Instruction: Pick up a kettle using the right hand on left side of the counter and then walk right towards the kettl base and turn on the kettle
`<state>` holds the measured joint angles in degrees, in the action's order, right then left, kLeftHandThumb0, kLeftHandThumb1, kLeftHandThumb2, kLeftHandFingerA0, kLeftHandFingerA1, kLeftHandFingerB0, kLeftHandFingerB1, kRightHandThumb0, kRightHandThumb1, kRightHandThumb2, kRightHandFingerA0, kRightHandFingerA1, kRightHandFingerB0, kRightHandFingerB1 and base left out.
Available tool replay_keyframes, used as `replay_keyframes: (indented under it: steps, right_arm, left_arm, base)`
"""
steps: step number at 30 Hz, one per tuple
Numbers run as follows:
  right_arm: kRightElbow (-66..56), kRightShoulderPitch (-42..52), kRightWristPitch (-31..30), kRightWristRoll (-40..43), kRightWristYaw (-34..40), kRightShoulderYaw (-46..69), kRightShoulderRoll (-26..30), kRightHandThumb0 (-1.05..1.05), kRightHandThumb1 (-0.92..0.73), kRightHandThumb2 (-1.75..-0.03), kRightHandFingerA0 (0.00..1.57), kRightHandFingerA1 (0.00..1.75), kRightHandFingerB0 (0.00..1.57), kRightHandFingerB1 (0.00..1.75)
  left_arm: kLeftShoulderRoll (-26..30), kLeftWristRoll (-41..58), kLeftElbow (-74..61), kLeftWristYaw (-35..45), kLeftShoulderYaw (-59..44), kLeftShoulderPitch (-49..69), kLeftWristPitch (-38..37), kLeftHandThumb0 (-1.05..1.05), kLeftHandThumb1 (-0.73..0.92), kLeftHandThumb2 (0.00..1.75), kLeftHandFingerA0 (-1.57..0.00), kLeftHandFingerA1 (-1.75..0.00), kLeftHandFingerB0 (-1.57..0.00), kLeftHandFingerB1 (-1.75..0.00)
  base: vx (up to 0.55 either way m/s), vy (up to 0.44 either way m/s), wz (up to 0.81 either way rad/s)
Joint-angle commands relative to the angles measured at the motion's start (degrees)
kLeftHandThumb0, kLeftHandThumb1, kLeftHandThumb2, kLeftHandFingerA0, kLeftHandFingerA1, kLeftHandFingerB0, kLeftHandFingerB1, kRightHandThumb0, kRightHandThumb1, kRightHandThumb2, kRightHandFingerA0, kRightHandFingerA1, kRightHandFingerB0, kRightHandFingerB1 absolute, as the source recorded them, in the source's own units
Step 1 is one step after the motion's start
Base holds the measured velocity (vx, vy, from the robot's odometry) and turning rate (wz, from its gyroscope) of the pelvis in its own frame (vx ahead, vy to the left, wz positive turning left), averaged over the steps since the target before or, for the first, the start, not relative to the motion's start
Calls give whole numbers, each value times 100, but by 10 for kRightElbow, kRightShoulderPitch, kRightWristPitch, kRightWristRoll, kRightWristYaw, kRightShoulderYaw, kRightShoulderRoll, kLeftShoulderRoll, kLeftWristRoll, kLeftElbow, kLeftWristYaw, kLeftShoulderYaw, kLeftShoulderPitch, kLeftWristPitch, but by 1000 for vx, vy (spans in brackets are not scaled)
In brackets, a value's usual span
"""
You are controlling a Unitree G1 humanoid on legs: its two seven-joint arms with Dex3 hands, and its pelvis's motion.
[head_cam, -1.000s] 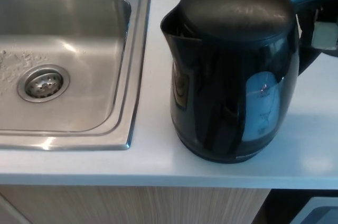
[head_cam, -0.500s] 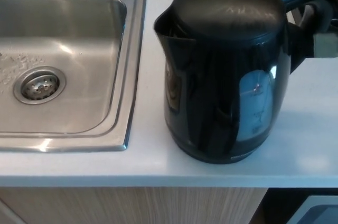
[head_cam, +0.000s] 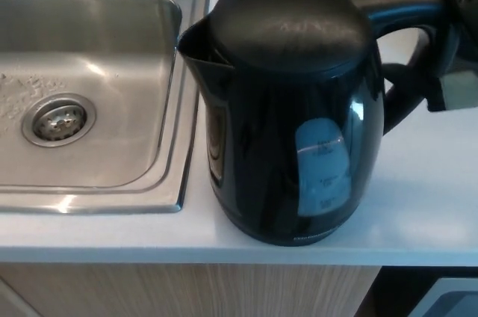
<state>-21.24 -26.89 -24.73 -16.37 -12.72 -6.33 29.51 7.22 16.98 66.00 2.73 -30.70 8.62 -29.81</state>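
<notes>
Glossy black electric kettle (head_cam: 287, 119) stood upright on white bench (head_cam: 433, 197), beside stainless steel sink (head_cam: 89, 93), handle gripped by right robot hand (head_cam: 448, 40), fingers closed around it.

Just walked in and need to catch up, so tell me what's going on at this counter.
A black electric kettle sits near the front edge of a white counter, right beside a stainless steel sink, spout pointing toward the sink. The robot's right hand is at the kettle's handle on the right, apparently gripping it. The lid is closed. No kettle base shows in this view, and the left hand is not in view.
</notes>
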Motion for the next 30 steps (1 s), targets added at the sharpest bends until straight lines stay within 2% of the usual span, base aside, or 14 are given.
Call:
replay_keyframes:
  steps: [1, 2, 3, 4, 5, 9, 10, 16, 26, 27, 30]
  right_arm:
    - [-1, 22, -9, 15, -54, 22, 31, -64, -38, -76, 1, 32, 9, 34]
    - [0, 27, -6, 16, -55, 29, 34, -35, -35, -92, 6, 55, 0, 48]
    - [0, 34, -2, 18, -54, 38, 38, -35, -35, -92, 6, 55, 0, 48]
    - [4, 40, 4, 21, -51, 52, 41, -54, -54, -56, 20, 55, 28, 34]
    - [7, 43, 9, 24, -51, 59, 43, -49, -56, -57, 24, 66, 35, 38]
    - [15, 45, 21, 24, -57, 71, 50, -46, -57, -57, 23, 62, 35, 40]
    - [20, 47, 30, 26, -58, 79, 53, -37, -57, -57, 25, 57, 39, 44]
    - [21, 58, 49, 29, -57, 97, 54, -34, -57, -57, 27, 57, 43, 46]
    - [-36, 91, 20, 47, -78, 102, 43, -38, -59, -57, 35, 63, 46, 48]
    - [-39, 95, 20, 49, -78, 102, 41, -37, -58, -57, 36, 62, 46, 49]
    - [-42, 98, 18, 47, -76, 104, 39, -36, -57, -57, 40, 63, 47, 48]
  left_arm:
    - [10, 6, 8, 10, -5, -1, -31, 13, 67, 90, -97, -82, -91, -80]
    - [11, 6, 8, 11, -5, 0, -30, 13, 66, 91, -98, -81, -92, -80]
    - [12, 5, 7, 12, -5, 1, -30, 13, 66, 91, -98, -81, -92, -80]
    - [14, 6, 7, 13, -6, 1, -28, 12, 68, 88, -97, -80, -91, -80]
    - [14, 6, 5, 13, -6, 2, -28, 10, 69, 88, -97, -82, -91, -81]
    - [14, 8, 2, 14, -8, 3, -27, 10, 70, 88, -97, -82, -91, -80]
    - [16, 8, 4, 16, -10, 2, -28, 10, 70, 86, -98, -82, -92, -81]
    - [13, 2, -2, 13, -8, 7, -36, 12, 67, 89, -98, -81, -93, -80]
    - [9, 3, -8, 12, -8, 19, -36, 9, 69, 85, -96, -83, -91, -80]
    - [8, 5, -12, 17, -9, 24, -39, 10, 64, 94, -96, -84, -92, -81]
    - [5, 0, -18, 7, -5, 27, -39, 11, 64, 92, -95, -84, -91, -81]
  base:
    - [0, 0, 0]
    - [0, 0, 0]
    - [0, 0, 0]
    - [0, 0, 0]
    - [0, 0, 0]
    - [0, 0, 0]
    - [0, 0, 0]
    - [0, 0, 0]
    - [0, 0, 0]
    - [0, 0, 0]
    - [0, 0, 0]
